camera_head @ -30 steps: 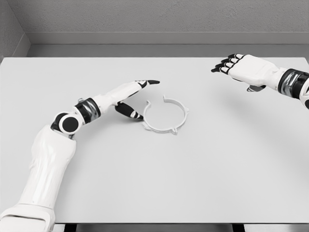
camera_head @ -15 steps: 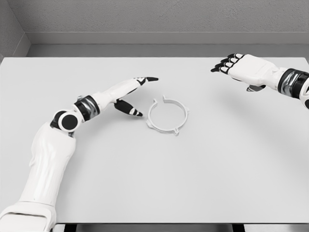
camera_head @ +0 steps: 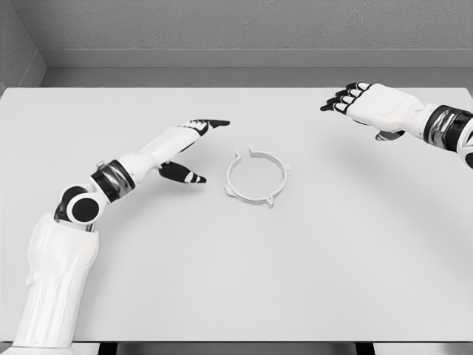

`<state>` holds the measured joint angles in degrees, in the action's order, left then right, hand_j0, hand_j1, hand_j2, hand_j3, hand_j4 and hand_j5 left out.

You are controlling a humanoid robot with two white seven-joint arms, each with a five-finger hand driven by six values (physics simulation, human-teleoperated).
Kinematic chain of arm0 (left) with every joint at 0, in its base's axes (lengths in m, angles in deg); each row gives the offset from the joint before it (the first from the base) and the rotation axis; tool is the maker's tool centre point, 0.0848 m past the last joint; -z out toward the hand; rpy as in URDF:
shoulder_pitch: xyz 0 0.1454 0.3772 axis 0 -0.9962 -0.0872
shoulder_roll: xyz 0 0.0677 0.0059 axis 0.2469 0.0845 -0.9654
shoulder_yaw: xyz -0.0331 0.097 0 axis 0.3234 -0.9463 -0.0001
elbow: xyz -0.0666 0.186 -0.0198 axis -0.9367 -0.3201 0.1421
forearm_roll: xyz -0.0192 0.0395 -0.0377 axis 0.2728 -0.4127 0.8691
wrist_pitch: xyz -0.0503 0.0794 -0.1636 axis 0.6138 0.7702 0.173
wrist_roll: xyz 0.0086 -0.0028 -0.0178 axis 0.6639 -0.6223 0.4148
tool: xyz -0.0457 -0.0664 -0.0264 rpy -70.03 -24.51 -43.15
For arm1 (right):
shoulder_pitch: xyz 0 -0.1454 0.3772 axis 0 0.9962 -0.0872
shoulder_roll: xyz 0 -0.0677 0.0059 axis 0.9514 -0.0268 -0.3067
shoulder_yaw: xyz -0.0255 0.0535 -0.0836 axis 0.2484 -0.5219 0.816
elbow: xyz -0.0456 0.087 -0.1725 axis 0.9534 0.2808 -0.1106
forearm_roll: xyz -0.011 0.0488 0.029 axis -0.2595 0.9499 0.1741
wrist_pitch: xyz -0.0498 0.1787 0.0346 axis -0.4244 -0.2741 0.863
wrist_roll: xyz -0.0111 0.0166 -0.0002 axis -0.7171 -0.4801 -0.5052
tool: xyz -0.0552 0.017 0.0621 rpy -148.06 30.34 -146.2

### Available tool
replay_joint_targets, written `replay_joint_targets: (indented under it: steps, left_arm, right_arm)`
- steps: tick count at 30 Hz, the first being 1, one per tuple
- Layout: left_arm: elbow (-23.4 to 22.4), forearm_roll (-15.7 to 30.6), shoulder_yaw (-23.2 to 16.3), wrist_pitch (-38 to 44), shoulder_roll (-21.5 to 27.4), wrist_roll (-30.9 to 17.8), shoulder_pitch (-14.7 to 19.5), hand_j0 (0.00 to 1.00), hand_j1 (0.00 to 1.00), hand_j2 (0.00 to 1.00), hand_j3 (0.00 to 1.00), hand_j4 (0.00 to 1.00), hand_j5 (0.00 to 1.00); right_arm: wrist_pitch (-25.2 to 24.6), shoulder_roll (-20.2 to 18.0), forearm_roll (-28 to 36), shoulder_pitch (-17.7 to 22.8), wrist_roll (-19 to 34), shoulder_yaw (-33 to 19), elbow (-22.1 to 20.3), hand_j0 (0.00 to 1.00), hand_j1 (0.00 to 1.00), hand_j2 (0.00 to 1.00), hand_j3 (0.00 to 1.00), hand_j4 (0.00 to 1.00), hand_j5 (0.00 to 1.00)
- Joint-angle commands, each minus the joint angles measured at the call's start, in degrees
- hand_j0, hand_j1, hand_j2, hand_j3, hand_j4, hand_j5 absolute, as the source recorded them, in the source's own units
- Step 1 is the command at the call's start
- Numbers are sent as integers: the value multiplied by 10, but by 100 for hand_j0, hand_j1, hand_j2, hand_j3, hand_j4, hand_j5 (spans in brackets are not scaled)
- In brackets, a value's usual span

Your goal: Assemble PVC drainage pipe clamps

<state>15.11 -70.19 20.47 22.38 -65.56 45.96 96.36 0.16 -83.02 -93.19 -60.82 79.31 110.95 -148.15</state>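
Note:
A white ring-shaped pipe clamp [camera_head: 256,177] lies flat on the white table [camera_head: 236,251], near the middle, with a gap at its upper left. My left hand [camera_head: 194,148] hovers just left of the clamp, fingers stretched out and thumb spread below, holding nothing and apart from the ring. My right hand [camera_head: 353,100] floats at the upper right, well away from the clamp, with relaxed fingers and nothing in it.
The table's far edge is separated by a strip of floor from a grey wall [camera_head: 236,29] at the back. Nothing else lies on the table.
My left hand has pulled back to the left, away from the clamp. The clamp shifted slightly right and turned between the earliest frame and the middle one. The right hand barely moved.

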Motion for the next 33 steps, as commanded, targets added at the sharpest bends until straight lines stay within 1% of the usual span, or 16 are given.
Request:
replay_joint_targets:
  steps: [1, 5, 12, 13, 24, 26, 30, 33]
  left_arm:
    - [2, 2, -4, -5, -4, 0, 0, 100, 100, 100, 100, 100, 100]
    - [-1, 1, -41, -5, -6, 0, 0, 100, 100, 100, 100, 100, 100]
    - [-6, 0, -59, -3, -6, 0, 0, 100, 100, 100, 100, 100, 100]
    - [-14, 0, -59, -3, -9, 0, 1, 100, 100, 100, 100, 100, 100]
    - [-38, -3, -59, 2, -11, 0, 9, 100, 100, 100, 100, 100, 100]
    - [-52, -4, -59, 2, -13, 0, 10, 100, 100, 100, 100, 100, 100]
    - [-64, -5, -60, 2, -13, 0, 20, 100, 100, 100, 100, 100, 100]
    - [-77, -5, -60, 2, -20, 0, 28, 100, 100, 100, 100, 100, 100]
  right_arm:
    - [0, -1, 1, 0, 0, 0, 0, 100, 100, 100, 100, 100, 100]
    - [0, -1, 1, 0, 0, 0, 0, 100, 100, 100, 100, 100, 100]
    - [-1, -11, 2, 0, 0, -1, -1, 100, 100, 100, 100, 100, 100]
    - [-1, -12, 2, 0, 0, -1, -1, 100, 100, 100, 100, 100, 100]
    - [-2, -11, 2, 0, -1, -2, -1, 100, 100, 100, 100, 100, 100]
    - [-2, -12, 2, 0, -2, -2, -1, 100, 100, 100, 100, 100, 100]
    - [-3, -12, 3, 0, -2, -2, -5, 100, 100, 100, 100, 100, 100]
    - [-3, -12, 19, 0, -1, -2, -5, 100, 100, 100, 100, 100, 100]
